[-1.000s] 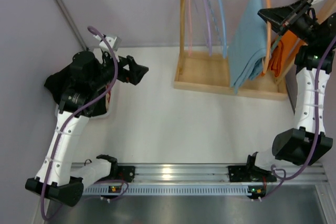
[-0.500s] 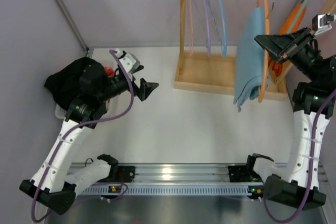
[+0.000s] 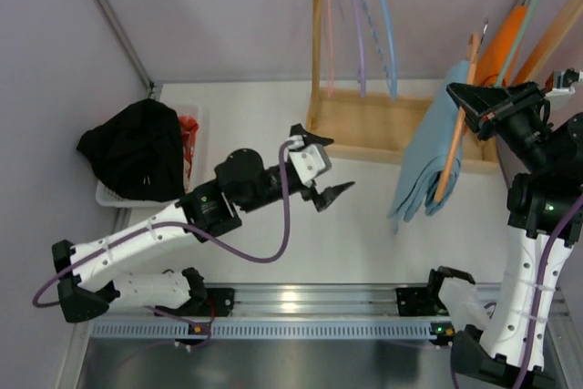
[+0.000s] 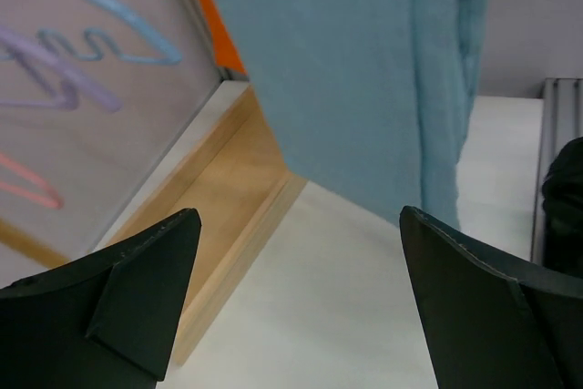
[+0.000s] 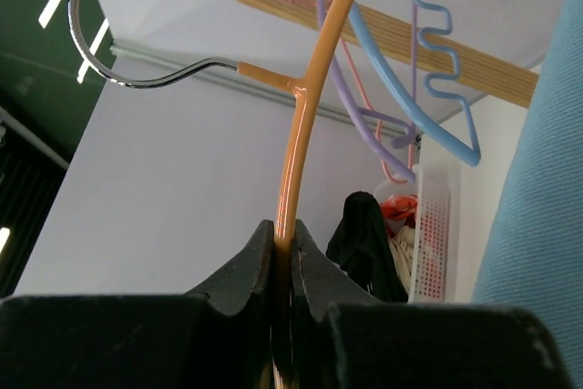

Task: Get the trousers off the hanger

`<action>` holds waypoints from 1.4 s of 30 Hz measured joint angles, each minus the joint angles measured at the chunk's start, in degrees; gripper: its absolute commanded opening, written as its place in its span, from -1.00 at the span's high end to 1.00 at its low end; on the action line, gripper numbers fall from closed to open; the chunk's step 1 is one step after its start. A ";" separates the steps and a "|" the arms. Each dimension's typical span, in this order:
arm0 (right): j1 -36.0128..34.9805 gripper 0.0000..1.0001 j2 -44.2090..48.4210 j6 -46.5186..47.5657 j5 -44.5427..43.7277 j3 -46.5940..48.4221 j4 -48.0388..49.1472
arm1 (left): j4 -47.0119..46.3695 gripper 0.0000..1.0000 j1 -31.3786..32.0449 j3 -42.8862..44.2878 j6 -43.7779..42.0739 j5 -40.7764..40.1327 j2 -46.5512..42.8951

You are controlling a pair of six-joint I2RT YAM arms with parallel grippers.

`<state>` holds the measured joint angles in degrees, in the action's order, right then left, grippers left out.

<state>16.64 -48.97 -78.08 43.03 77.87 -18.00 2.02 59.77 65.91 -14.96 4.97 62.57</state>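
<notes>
The right tool (image 5: 282, 230) clamps the thin hanger (image 5: 305, 116); the left tool (image 3: 332, 166) stands wide apart. The trousers (image 3: 424, 161), centre right, look soft, light and limp, probably best pinched on the thick lower fold.

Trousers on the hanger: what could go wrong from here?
1. The right gripper pinches just the thin hanger; tugging the trousers could twist it loose.
2. The hanger is tilted, so the trousers might slide off unaided.
3. The open left gripper could clip the wooden rack beside the cloth.
</notes>
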 measured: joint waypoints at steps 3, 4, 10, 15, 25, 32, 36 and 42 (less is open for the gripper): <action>0.00 1.00 1.03 0.55 -3.37 0.00 -4.94 | -4.57 -0.93 8.66 0.02 0.24 -6.47 3.41; 0.00 1.00 1.36 0.61 -4.37 0.00 -6.49 | -5.70 -0.92 11.45 0.13 0.46 -8.72 4.66; 0.02 1.00 3.58 0.17 -8.22 -0.61 -11.82 | -10.67 -0.81 19.65 2.51 2.86 -18.69 11.98; 0.02 1.00 4.59 -1.25 -8.68 -0.68 -12.20 | -13.53 -0.67 21.09 6.54 5.44 -23.12 17.75; 0.02 1.00 6.23 -5.86 -8.24 -4.48 -9.46 | -19.04 -0.68 21.18 9.20 10.97 -25.59 22.86; 0.02 1.00 6.23 -8.09 -8.33 -4.76 -7.32 | -27.50 -0.62 21.22 8.26 8.76 -26.91 24.59; 0.04 1.00 6.27 -8.66 -8.50 -4.76 -6.88 | -31.28 -0.62 21.22 8.17 6.88 -27.19 25.94; 0.04 1.00 6.49 -9.64 -8.48 -4.76 -6.88 | -33.66 -0.65 21.22 8.17 5.38 -27.43 28.13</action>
<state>16.69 -42.48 -87.72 34.54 73.10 -24.88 -31.64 80.99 74.08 -9.58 -22.46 90.70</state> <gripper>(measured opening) 0.068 0.820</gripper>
